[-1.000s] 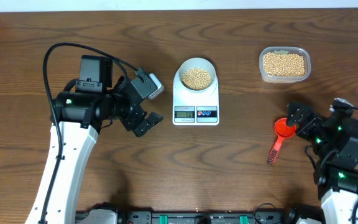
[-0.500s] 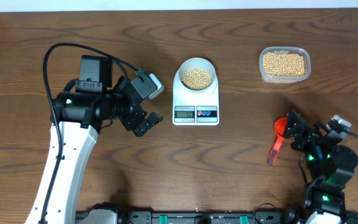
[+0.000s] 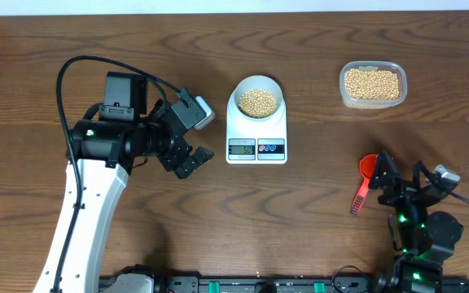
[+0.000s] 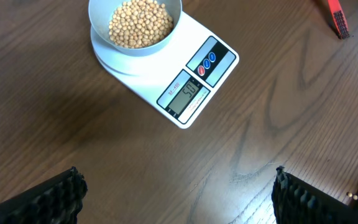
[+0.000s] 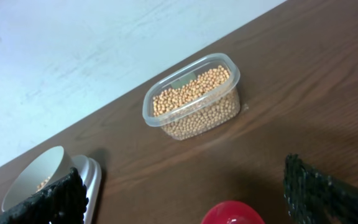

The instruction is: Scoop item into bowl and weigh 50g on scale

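Crops and unreadables
Overhead: scale (image 3: 256, 130) readout too small to read. Left wrist: bowl (image 4: 135, 53) cropped at 12 o'clock, red scoop (image 4: 335, 17) at 1. Right wrist: scoop cropped at 6, scale partly behind right tool (image 5: 185, 198) at 8.

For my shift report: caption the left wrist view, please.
Bowl of beans on the white scale, seen past the open left end effector.
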You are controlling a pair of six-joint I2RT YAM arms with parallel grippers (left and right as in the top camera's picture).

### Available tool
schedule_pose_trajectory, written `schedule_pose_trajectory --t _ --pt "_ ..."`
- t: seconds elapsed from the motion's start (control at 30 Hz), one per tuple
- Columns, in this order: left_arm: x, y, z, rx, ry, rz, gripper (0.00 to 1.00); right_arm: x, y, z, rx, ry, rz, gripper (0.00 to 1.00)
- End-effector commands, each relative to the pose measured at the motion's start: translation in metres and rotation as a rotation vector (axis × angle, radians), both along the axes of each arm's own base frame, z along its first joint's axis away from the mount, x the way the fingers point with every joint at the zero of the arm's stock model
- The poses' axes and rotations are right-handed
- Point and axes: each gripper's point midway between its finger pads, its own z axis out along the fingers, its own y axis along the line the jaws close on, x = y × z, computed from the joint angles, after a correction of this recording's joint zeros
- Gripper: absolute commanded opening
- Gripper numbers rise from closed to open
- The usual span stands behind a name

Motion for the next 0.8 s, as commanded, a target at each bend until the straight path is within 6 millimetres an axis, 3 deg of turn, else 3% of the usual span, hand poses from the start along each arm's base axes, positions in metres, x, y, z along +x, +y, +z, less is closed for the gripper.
schedule_pose_trajectory --t 0.0,0.4,0.77 --pt "0.000 0.000 0.008 -0.006 -0.026 -0.011 0.98 -0.004 0.004 -0.006 0.003 0.024 0.005 0.99" --pt "0.000 0.000 0.008 -0.006 -0.026 -0.011 0.98 -0.013 0.009 -0.019 0.007 0.076 0.006 0.99" --pt "0.000 0.000 0.008 -0.006 -0.026 -0.011 0.98 -0.014 0.016 -0.004 -0.059 0.009 0.036 0.99"
